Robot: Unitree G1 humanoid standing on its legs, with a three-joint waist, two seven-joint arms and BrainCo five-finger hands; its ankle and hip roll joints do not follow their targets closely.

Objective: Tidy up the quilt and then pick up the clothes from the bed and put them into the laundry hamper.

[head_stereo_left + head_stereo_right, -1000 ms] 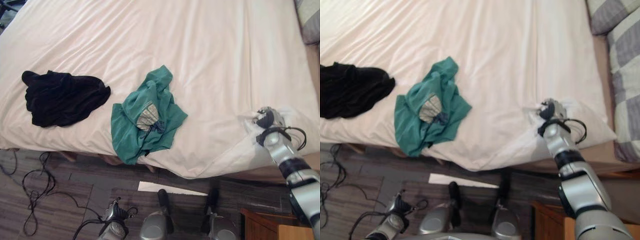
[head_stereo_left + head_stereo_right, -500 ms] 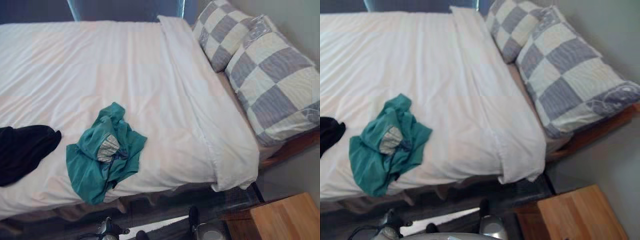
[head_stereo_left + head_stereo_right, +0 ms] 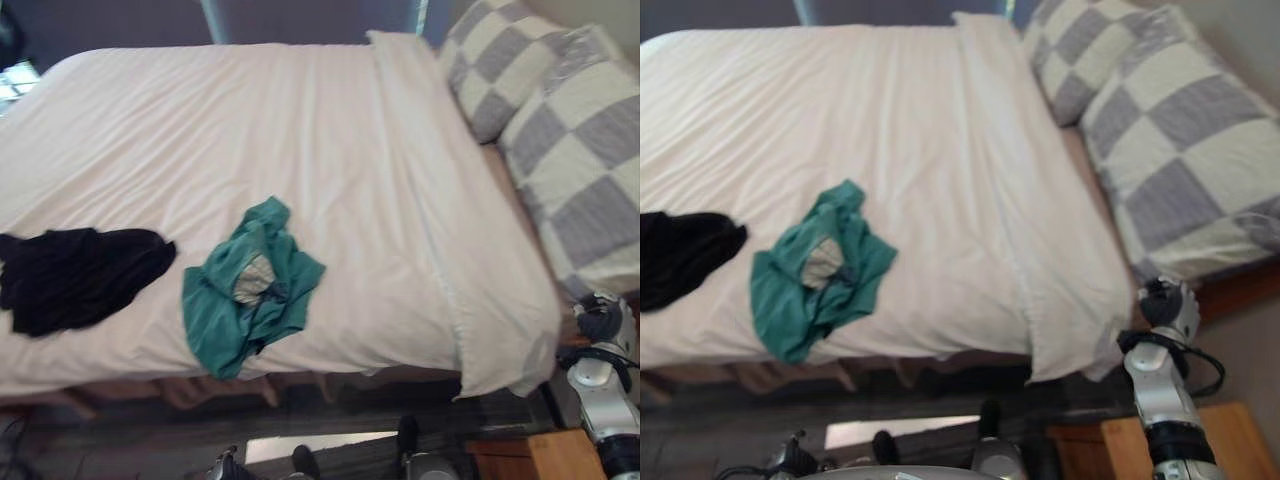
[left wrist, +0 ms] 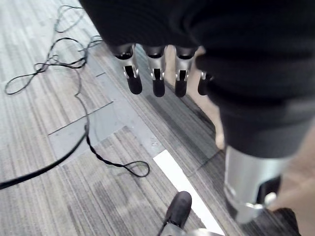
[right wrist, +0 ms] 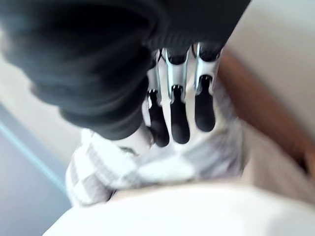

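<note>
Bed's smooth white quilt under crumpled teal shirt, black garment; both hands slack-fingered, empty.

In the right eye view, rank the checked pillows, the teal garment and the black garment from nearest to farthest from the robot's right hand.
From the right hand:
1. Checked pillows, just beyond it at the bed's head.
2. Teal garment, mid-bed near the front edge.
3. Black garment, far left edge.
</note>
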